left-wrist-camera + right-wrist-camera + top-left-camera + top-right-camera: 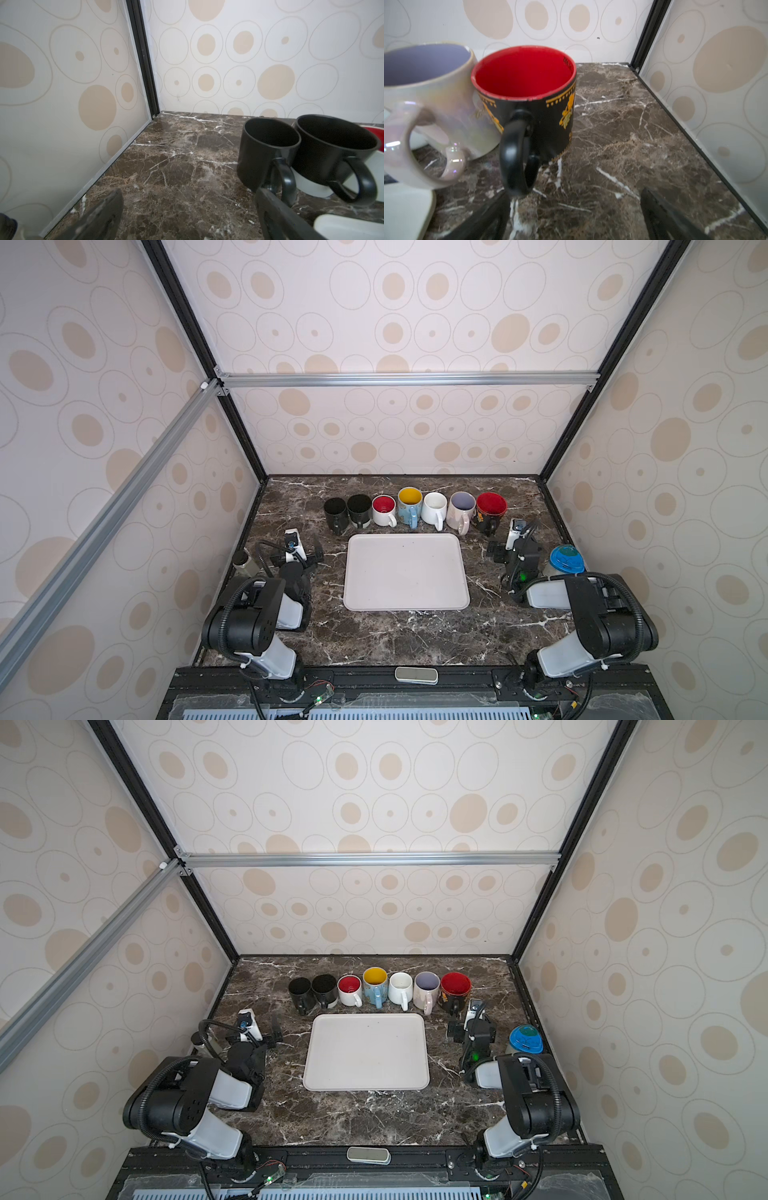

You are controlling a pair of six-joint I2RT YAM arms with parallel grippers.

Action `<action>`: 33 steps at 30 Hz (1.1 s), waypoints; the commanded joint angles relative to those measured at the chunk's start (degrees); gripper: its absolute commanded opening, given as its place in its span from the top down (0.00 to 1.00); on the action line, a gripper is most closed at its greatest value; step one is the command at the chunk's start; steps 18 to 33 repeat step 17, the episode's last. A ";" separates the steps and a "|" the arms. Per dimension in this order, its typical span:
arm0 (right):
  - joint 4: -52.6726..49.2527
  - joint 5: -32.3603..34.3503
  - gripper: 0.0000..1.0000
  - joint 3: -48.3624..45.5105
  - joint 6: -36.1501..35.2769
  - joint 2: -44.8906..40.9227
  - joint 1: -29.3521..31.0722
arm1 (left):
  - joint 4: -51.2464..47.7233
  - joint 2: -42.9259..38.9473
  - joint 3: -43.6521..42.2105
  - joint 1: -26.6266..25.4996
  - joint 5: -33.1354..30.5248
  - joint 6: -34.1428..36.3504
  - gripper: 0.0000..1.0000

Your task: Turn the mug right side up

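Overhead, both top views: the row of mugs stood along the back of the worktop. There were seven, every mouth up, and none seen inverted.
Tray: the white tray lay bare, just in front of the row.
Hands overhead: the left hand and right hand flanked the tray, each released and grasping nothing.
Left wrist view: two black mugs stood upright, close together. The fingers were spread over bare marble, one near the nearer handle; contact not clear.
Right wrist view: the red-lined black mug stood upright beside the pearly mug, its handle toward the hand and the fingers apart.
Judgement: the task looked finished; which mug was meant could not be told.
Doing it well: draw both hands straight back, spread, clear of the handles, so no mug gets nudged.
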 commanded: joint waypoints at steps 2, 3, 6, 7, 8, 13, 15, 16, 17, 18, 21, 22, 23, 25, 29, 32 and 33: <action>-5.19 1.00 0.00 0.79 0.34 -0.75 0.12 | -1.97 -0.21 0.62 0.28 0.21 0.06 0.00; -4.01 1.19 0.00 0.61 0.15 -0.35 0.08 | -2.62 0.16 1.47 0.19 0.73 0.71 0.00; -3.28 1.25 0.00 0.33 -0.01 -0.12 0.08 | -5.94 0.09 2.91 0.21 3.87 1.74 0.00; -4.17 1.16 0.00 0.55 0.17 -0.42 0.11 | -6.58 0.07 3.32 0.20 4.58 1.82 0.00; -4.58 1.03 0.00 0.64 0.23 -0.59 0.08 | -7.41 0.13 3.70 0.34 4.97 1.74 0.00; -4.28 1.12 0.00 0.56 0.15 -0.40 0.09 | -9.14 0.54 4.76 1.32 6.92 1.19 0.00; -4.11 1.16 0.00 0.60 0.15 -0.37 0.09 | -7.96 0.15 4.02 1.28 7.03 1.41 0.00; -4.09 1.12 0.00 0.56 0.15 -0.42 0.10 | -7.38 0.01 3.59 1.32 7.37 1.58 0.00; -4.10 1.14 0.00 0.59 0.15 -0.45 0.12 | -7.13 -0.08 3.45 1.33 7.47 1.62 0.00; -4.10 1.14 0.00 0.59 0.15 -0.45 0.12 | -7.13 -0.08 3.45 1.33 7.47 1.62 0.00; -4.10 1.14 0.00 0.59 0.15 -0.45 0.12 | -7.13 -0.08 3.45 1.33 7.47 1.62 0.00; -4.10 1.14 0.00 0.59 0.15 -0.45 0.12 | -7.13 -0.08 3.45 1.33 7.47 1.62 0.00; -4.10 1.14 0.00 0.59 0.15 -0.45 0.12 | -7.13 -0.08 3.45 1.33 7.47 1.62 0.00; -4.10 1.14 0.00 0.59 0.15 -0.45 0.12 | -7.13 -0.08 3.45 1.33 7.47 1.62 0.00; -4.10 1.14 0.00 0.59 0.15 -0.45 0.12 | -7.13 -0.08 3.45 1.33 7.47 1.62 0.00; -4.10 1.14 0.00 0.59 0.15 -0.45 0.12 | -7.13 -0.08 3.45 1.33 7.47 1.62 0.00; -4.10 1.14 0.00 0.59 0.15 -0.45 0.12 | -7.13 -0.08 3.45 1.33 7.47 1.62 0.00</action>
